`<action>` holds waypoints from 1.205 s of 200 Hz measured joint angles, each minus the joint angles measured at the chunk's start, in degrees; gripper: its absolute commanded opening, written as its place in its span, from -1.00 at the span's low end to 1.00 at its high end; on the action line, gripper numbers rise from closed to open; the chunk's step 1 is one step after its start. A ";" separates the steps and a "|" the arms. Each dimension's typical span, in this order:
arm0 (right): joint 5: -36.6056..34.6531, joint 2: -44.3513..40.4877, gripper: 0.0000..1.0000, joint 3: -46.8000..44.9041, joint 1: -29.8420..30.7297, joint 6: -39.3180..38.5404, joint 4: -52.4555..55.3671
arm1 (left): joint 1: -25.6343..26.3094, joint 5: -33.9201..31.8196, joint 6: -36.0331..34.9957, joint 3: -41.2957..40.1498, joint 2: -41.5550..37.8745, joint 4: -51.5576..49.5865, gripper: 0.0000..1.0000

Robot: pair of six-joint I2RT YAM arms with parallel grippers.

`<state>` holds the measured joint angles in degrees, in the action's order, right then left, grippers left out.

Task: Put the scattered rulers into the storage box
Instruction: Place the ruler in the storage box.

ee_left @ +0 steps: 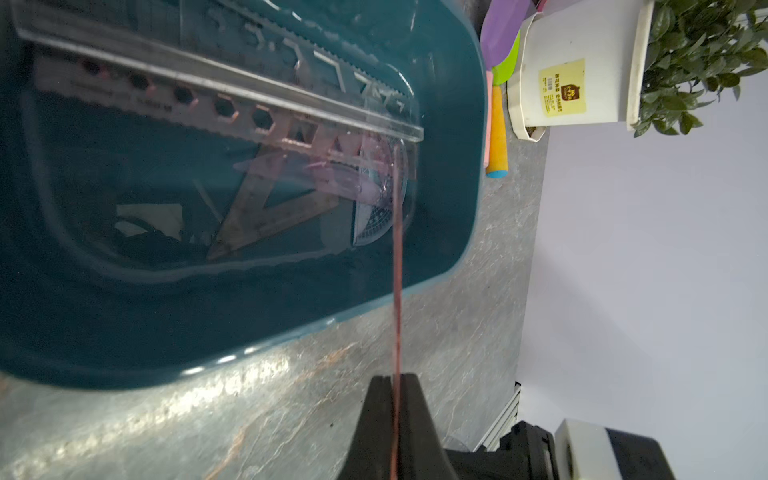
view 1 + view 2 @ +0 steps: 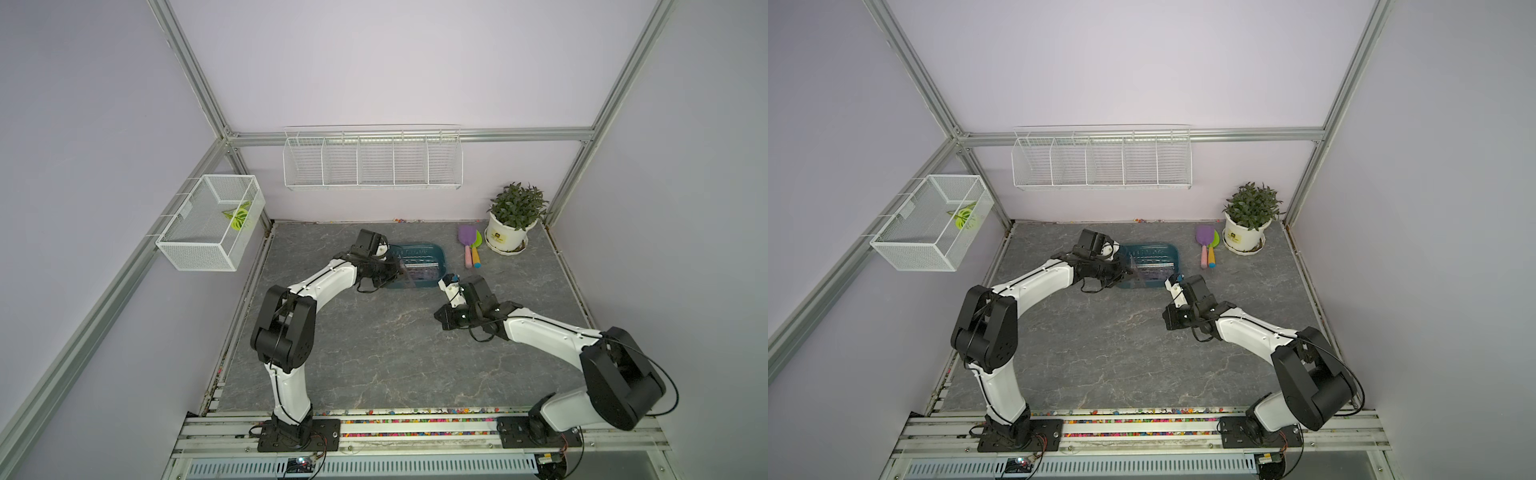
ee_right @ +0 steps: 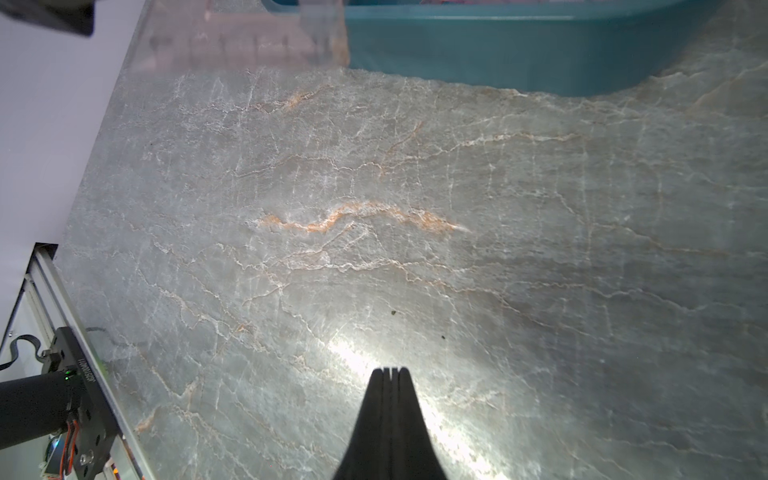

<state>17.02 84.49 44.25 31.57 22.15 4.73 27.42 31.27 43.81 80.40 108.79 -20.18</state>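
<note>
Grey marbled table point(image 3: 540, 249) lies under my right gripper point(image 3: 390, 372), which is fully closed on nothing. Farther out, my left gripper point(image 1: 395, 380) pinches a brownish ruler point(image 1: 398, 270) edge-on, its far end within the rim of the teal storage box point(image 1: 457, 187). In the box lie a clear straight ruler point(image 1: 232, 79), a brown triangle point(image 1: 270, 226) and a protractor point(image 1: 374, 226). Beyond lie toy shovels point(image 2: 469, 245) beside a potted plant point(image 2: 509, 224).

Closed right pincer point(image 3: 388, 370), grey marbled tabletop point(image 3: 374, 187)
</note>
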 measured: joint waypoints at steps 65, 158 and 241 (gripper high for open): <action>2.62 0.00 -1.00 -2.05 -1.14 0.09 -2.75 | -2.71 1.81 1.60 6.16 5.88 0.20 -1.00; 4.20 0.02 -1.00 -2.32 -1.66 0.13 -4.17 | -4.09 4.02 1.46 11.47 11.19 -1.86 -1.00; 4.68 -0.11 -1.00 -3.26 -1.99 0.35 -4.61 | -4.61 4.68 -1.68 18.84 15.39 -8.37 -1.00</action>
<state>21.69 84.38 40.99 29.58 22.50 0.12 22.81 35.94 42.13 99.24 124.18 -28.56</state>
